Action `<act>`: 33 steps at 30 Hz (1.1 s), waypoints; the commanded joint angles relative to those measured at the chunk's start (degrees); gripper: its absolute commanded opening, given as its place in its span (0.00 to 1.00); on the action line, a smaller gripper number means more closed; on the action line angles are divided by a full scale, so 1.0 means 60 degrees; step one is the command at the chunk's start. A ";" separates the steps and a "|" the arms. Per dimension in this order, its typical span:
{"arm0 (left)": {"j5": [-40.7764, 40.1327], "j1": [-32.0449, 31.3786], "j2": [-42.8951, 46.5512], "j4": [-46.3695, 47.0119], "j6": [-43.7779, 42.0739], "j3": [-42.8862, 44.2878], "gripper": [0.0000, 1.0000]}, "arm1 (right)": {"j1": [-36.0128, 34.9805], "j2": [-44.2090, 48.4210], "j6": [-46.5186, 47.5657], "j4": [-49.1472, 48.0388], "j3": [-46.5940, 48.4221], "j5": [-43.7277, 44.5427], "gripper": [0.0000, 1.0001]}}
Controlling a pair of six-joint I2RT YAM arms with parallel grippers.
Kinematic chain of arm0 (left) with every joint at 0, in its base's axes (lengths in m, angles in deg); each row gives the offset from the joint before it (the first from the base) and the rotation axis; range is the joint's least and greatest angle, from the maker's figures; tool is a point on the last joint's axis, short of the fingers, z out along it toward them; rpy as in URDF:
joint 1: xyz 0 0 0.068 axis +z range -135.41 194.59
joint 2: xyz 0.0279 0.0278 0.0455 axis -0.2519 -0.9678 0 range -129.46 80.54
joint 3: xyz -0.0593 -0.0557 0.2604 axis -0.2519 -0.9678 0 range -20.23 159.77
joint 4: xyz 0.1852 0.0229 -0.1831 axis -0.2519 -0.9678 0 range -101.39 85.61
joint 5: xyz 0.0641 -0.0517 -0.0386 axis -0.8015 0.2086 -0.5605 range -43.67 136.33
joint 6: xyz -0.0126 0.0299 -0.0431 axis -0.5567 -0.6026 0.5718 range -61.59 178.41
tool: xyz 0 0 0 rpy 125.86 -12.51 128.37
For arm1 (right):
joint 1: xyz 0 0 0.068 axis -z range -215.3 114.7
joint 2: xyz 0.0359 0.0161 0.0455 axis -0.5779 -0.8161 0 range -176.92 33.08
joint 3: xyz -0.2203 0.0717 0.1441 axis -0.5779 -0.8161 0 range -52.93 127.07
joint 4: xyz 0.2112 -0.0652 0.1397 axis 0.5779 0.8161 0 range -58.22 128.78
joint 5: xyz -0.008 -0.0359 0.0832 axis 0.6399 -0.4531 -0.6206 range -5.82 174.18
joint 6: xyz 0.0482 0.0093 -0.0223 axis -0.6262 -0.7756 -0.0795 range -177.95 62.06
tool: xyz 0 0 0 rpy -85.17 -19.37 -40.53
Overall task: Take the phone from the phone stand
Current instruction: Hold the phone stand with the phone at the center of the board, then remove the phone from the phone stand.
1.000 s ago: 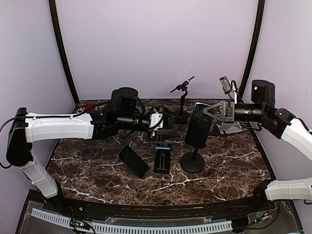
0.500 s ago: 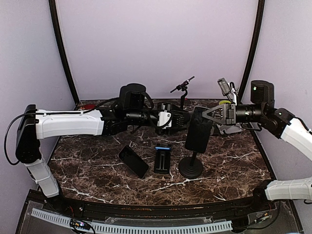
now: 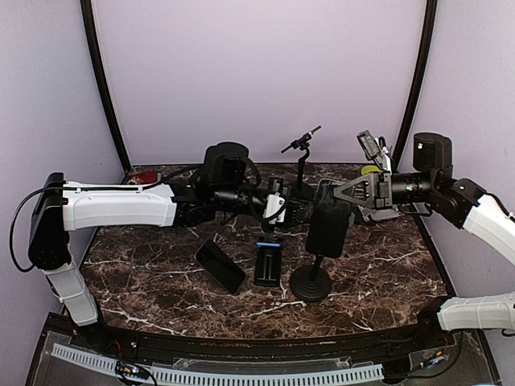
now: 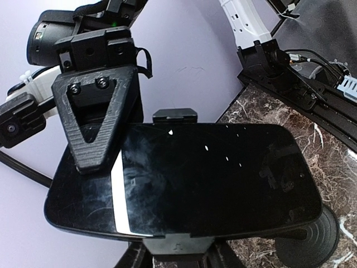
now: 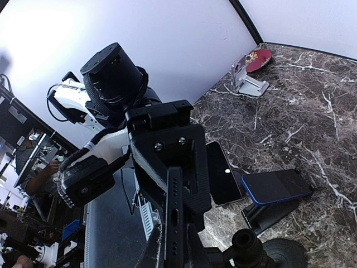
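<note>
where the dark phone (image 3: pixel 328 229) is carried in the clamp of the phone stand (image 3: pixel 311 283), right of the table's middle, its upper end is pinched by the right gripper (image 3: pixel 330 193). in the right wrist view the fingers are seen closed flat against the phone's two faces. the stand's round base is set on the marble table (image 3: pixel 378 273). the left gripper (image 3: pixel 299 212) is stretched in from the left and held just beside the phone's left edge. whether its jaws are closed on anything cannot be told, since little of them is seen below the phone's glossy face in the left wrist view. to the left of the stand's base, a second phone (image 3: pixel 220 265) is laid flat. a blue-edged phone (image 3: pixel 268 264) is propped between that one and the stand.
</note>
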 commanded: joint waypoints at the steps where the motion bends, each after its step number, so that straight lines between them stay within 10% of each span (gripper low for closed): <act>1: 0.0396 -0.0221 0.0163 0.0475 0.0025 0.0030 0.28 | 0.0011 0.0047 0.0154 -0.1221 0.0053 -0.0216 0.00; 7: -0.0004 -0.0307 0.0272 0.0812 -0.0058 -0.0400 0.07 | 0.0008 -0.0049 0.0120 -0.1212 0.0029 -0.0218 0.02; 14: -0.0419 -0.0356 0.0326 0.1266 0.0007 -0.0650 0.00 | 0.0009 -0.0064 -0.0250 -0.1458 -0.0148 -0.0305 0.35; 25: -0.0962 -0.0356 0.0318 0.1839 0.0017 -0.0821 0.00 | -0.0015 0.0099 -0.0820 -0.1591 -0.0680 -0.0812 0.36; 33: -0.0985 -0.0356 0.0357 0.1906 -0.0131 -0.0941 0.00 | -0.0095 0.0270 -0.1055 -0.1671 -0.0915 -0.0980 0.18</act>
